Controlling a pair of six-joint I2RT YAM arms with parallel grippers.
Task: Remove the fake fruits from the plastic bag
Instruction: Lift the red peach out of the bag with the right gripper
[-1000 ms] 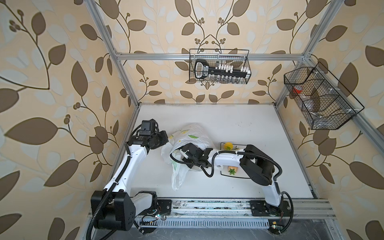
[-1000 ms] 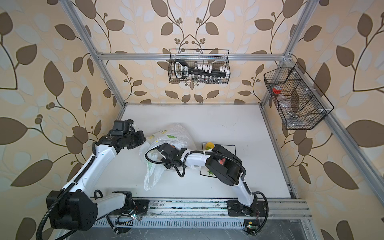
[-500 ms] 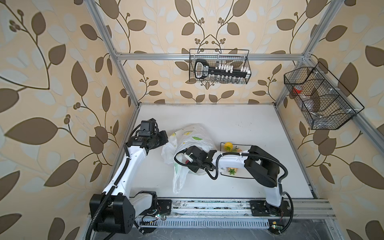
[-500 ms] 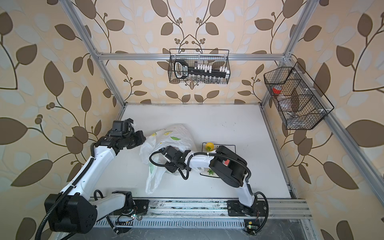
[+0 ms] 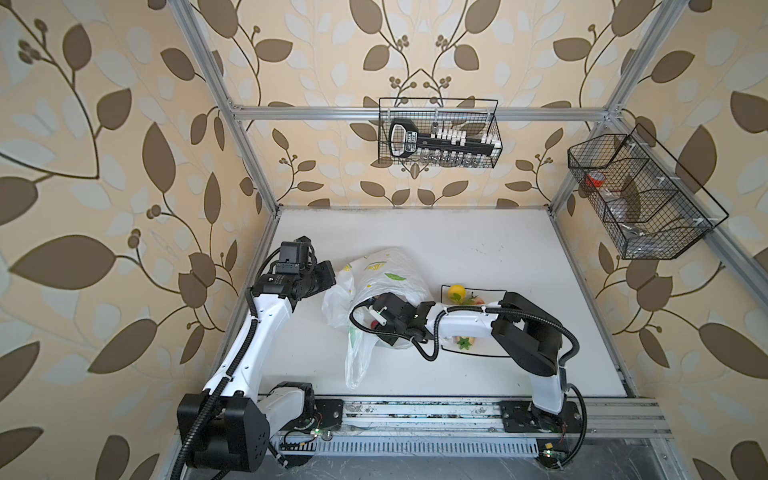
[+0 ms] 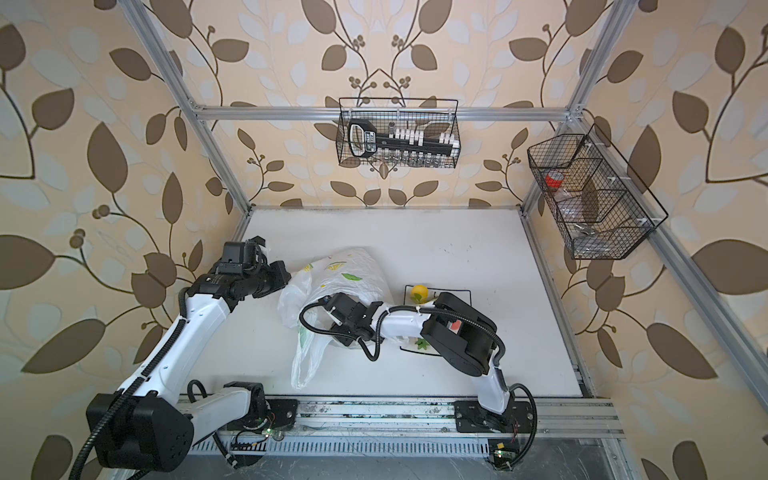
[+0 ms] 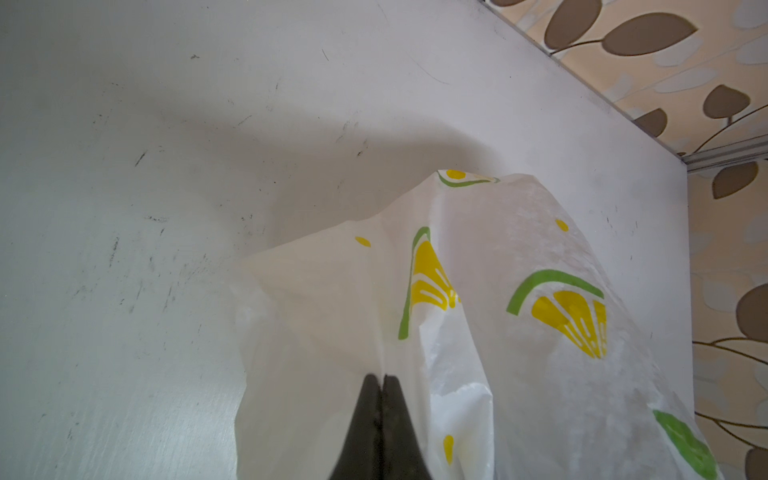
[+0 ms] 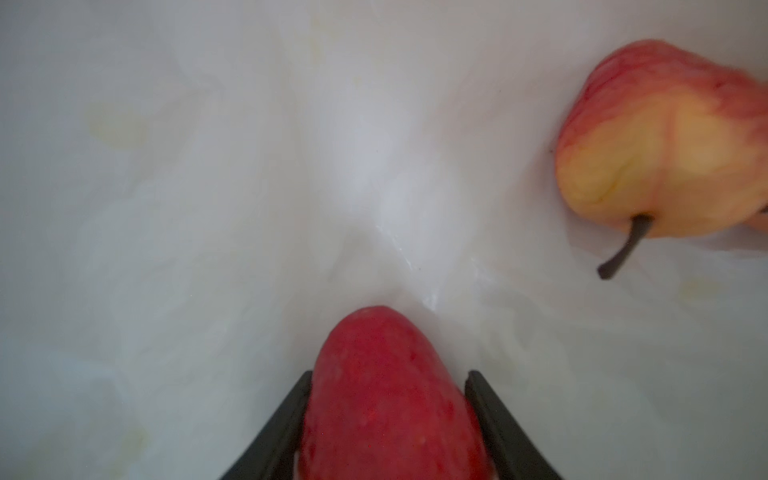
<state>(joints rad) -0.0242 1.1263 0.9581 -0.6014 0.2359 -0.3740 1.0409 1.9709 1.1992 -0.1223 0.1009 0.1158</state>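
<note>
The white table (image 5: 478, 241) bears the plastic bag (image 5: 390, 274). Just right of the bag sits the plate (image 5: 486, 289). The left gripper (image 7: 382, 378), jaws together, pinches the bag's left edge. Inside the bag, the right gripper (image 8: 388, 374) clamps 1 strawberry (image 8: 374, 415), with 1 apple (image 8: 660, 141) near it. 1 lemon (image 5: 456, 291) rests on the plate.

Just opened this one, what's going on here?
The left gripper is shut on an edge of the plastic bag, holding it up. The right gripper is inside the bag, its jaws against both sides of a red strawberry. An apple lies loose in the bag nearby. A lemon already sits on the plate beside the bag, so the emptying is partway done.
</note>
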